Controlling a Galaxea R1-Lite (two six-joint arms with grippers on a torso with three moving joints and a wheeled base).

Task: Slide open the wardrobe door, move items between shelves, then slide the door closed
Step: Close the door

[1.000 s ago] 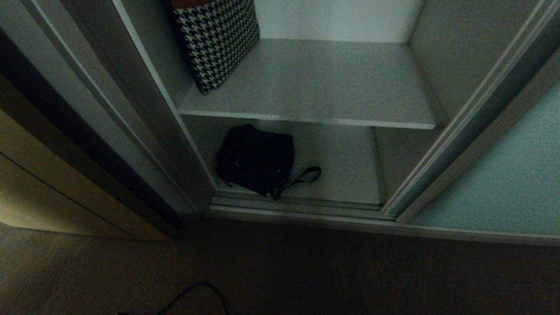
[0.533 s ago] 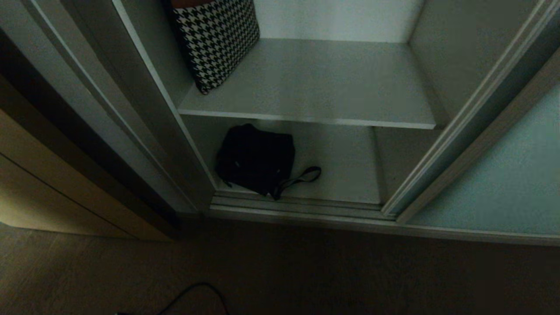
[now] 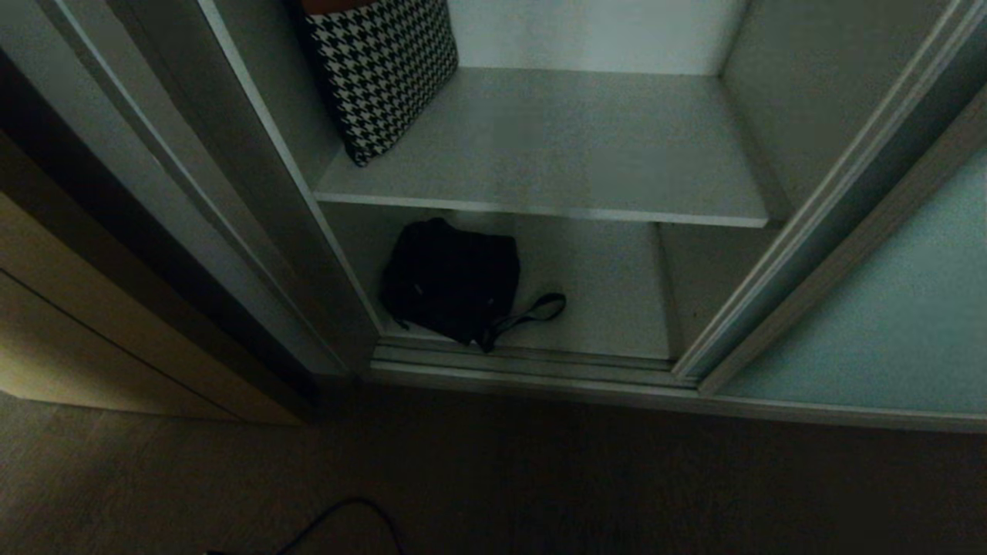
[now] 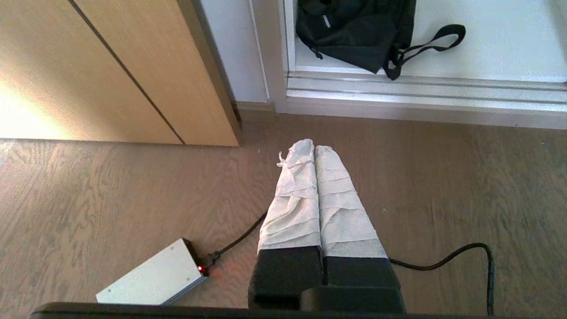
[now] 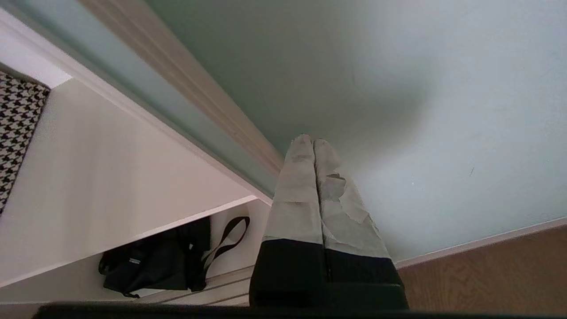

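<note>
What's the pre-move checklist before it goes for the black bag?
1. Sliding door pushed aside, opening clear: ok.
2. Black bag on the bottom shelf, strap loose toward the front: ok.
3. Upper shelf has bare space beside the checked cushion: ok.
4. Right tool open for a grasp: not ok, shut, in front of the door panel.
5. Left tool parked over the floor, shut: ok.
6. Bag weight: cannot tell.

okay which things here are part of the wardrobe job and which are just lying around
Job:
sliding wardrobe door, slid open
black bag on the lower shelf
upper shelf
houndstooth bag, possibly

Lying about:
grey box on the floor
black cable
beige cabinet
</note>
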